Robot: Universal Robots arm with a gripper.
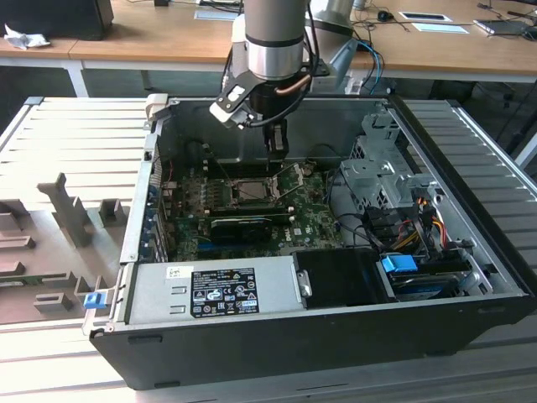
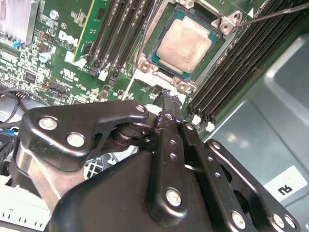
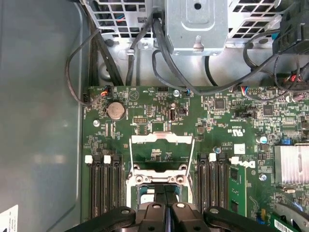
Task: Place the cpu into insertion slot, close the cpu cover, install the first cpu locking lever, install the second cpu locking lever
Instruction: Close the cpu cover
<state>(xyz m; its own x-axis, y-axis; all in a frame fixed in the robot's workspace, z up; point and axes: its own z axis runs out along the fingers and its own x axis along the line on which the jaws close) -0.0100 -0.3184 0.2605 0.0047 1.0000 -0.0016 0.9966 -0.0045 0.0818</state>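
In the second wrist view the cpu [image 2: 185, 41] lies flat in the insertion slot [image 2: 145, 65], silver face up, with the metal rim around it. The cpu cover [image 3: 161, 140] stands raised at one side of the socket, and the board shows through its window. My gripper [image 2: 166, 96] is shut with nothing between its fingers, its tip close to the cover's edge [image 2: 145, 76]. In the exterior view the gripper [image 1: 277, 144] hangs inside the open computer case just behind the insertion slot [image 1: 247, 190]. A thin wire locking lever [image 2: 275, 13] sticks out past the socket's far corner.
Black memory slots [image 2: 120, 29] flank the socket on both sides. A grey power supply [image 1: 210, 290] fills the case's front, and a drive cage [image 1: 377, 168] with cables sits at the exterior view's right. The steel case wall [image 3: 38, 121] runs close beside the board.
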